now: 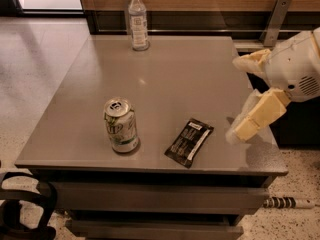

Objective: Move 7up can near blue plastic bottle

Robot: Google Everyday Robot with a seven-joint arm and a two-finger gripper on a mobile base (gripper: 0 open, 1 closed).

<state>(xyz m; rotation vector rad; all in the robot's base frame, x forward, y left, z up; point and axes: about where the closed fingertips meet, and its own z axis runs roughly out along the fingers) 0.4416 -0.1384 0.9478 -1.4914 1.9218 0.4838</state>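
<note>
The 7up can (120, 125) stands upright near the front left of the grey table (175, 79), its silver top with pull tab facing up. The blue plastic bottle (138, 20), clear with a white cap and pale label, stands upright at the table's far edge, well apart from the can. My gripper (244, 95) hangs over the table's right edge, to the right of the can and level with it. Its two cream fingers (260, 115) are spread apart and hold nothing.
A flat black snack packet (189, 141) lies on the table between the can and the gripper. A wooden wall with a dark ledge (200, 21) runs behind the table. A metal bracket (275, 19) stands at the back right. Speckled floor lies to the left.
</note>
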